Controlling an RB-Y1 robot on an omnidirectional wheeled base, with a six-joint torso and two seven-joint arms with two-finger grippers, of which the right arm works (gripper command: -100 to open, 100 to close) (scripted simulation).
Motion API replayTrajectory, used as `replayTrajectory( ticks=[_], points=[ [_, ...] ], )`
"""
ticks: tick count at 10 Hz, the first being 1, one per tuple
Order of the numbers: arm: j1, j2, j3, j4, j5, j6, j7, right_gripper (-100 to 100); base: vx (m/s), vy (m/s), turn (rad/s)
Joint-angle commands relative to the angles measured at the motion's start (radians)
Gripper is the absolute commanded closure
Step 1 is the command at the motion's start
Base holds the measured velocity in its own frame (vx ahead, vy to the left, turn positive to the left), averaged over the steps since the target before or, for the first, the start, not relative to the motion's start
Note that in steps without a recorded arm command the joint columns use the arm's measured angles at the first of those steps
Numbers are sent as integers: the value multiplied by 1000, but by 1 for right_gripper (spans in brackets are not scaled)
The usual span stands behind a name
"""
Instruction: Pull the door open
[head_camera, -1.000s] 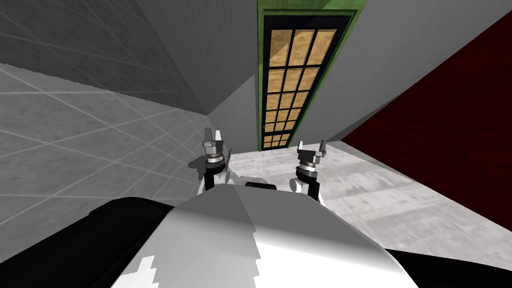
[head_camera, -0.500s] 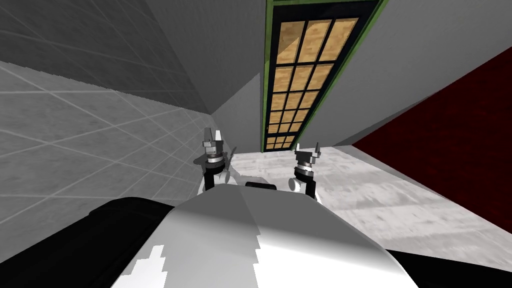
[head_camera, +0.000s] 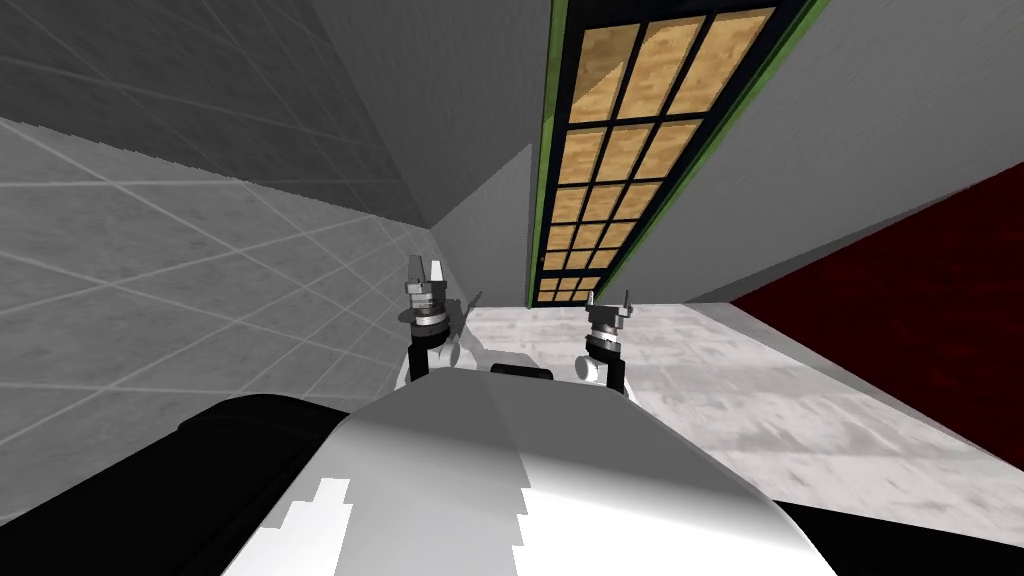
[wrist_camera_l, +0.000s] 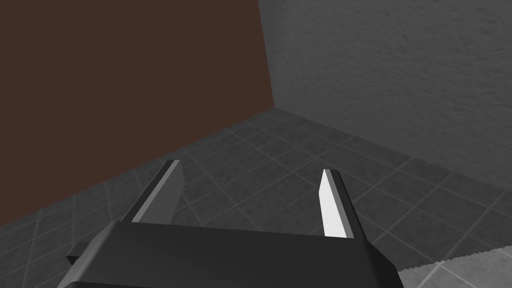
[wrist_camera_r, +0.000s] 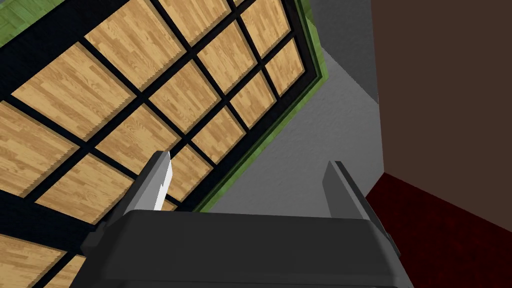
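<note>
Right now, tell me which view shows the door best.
The head view: the door runs from the floor up past the picture's top, its whole width in sight. The right wrist view gives a close part of its panes and green frame beyond the open right gripper. The left gripper, open, points elsewhere.

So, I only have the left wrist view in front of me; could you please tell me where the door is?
Observer: The door is ahead of the robot, slightly to its right in the head view: wood-coloured panes in a black grid, with a green frame.
Operator: Thank you. Which gripper faces it?
Observer: The right gripper is open, points at its right edge and grips nothing.
Operator: And what is to the right of the door?
Observer: A grey wall, then a dark red wall.
</note>
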Motion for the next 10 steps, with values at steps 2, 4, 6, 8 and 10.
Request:
replayTrajectory(
  ticks=[2, 4, 6, 8, 10],
  points=[
    [-20, -8, -3, 65, -25, -11, -51, -100, 99, -9, 136],
    [-36, -13, -5, 117, -44, -20, -90, -100, 87, -29, 141],
    [-53, -18, -7, 169, -63, -29, -129, -100, 94, -20, 145],
    [-69, -22, -10, 222, -82, -39, -168, -100, 100, -19, 169],
    [-86, -26, -12, 276, -101, -49, -208, -100, 91, -31, 131]
  ],
)
